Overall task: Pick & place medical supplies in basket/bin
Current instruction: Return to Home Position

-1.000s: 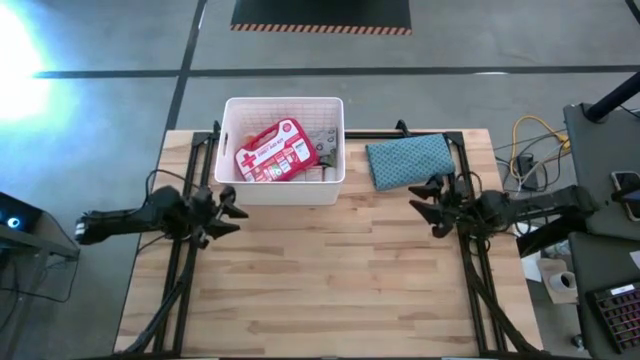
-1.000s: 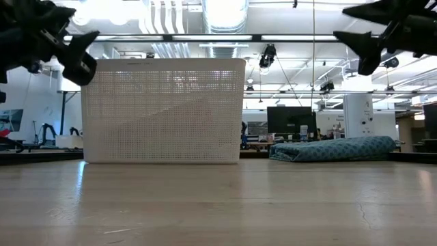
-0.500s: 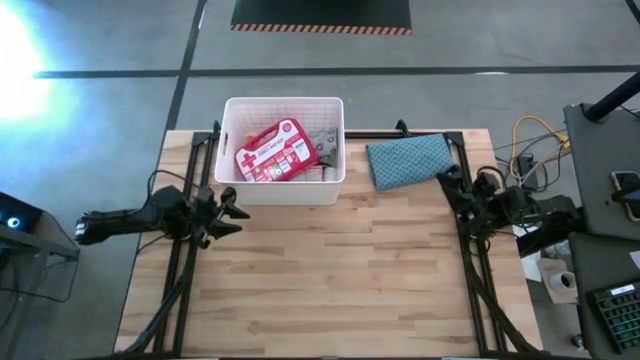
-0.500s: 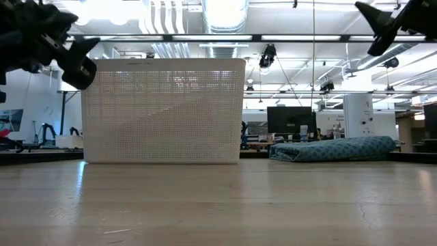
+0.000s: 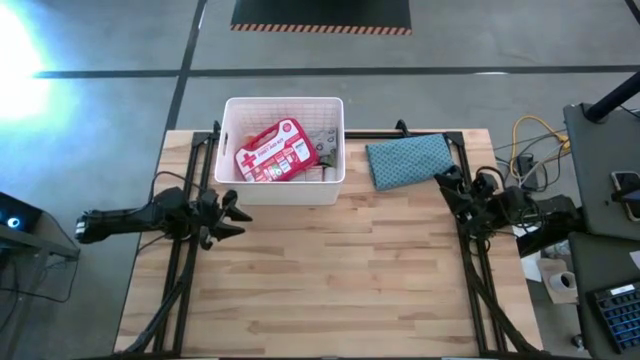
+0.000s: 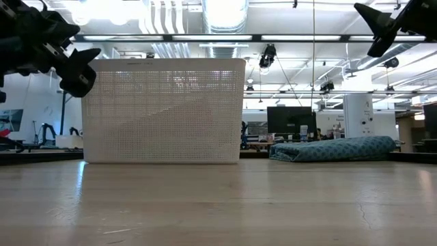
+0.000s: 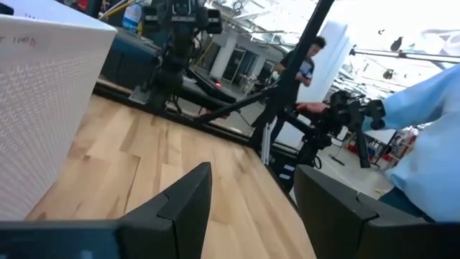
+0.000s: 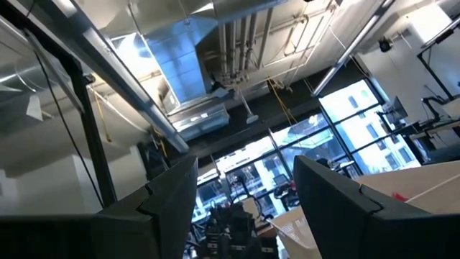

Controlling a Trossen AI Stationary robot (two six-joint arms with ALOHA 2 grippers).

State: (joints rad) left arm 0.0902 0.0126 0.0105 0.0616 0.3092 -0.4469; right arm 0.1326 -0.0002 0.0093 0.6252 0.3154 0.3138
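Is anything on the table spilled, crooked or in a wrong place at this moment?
Nothing is spilled or damaged. The first-aid case lies askew in the bin. The pouch lies beside it on the table. The left gripper and right gripper hang empty, jaws open.

- High view: a hard white glare (image 5: 18,55) burns out the floor at the left edge. The wooden table (image 5: 330,280) is brightly and evenly lit, with only soft shadows.
- Low view: the ceiling lights (image 6: 102,8) blow out to white. Against them the left gripper (image 6: 80,68) and right gripper (image 6: 369,31) are black silhouettes, and light glows through the mesh wall of the white bin (image 6: 164,109).
- Right wrist view: bright windows (image 8: 352,122) sit below a dim ceiling, and that arm's fingers (image 8: 172,194) are in shade.
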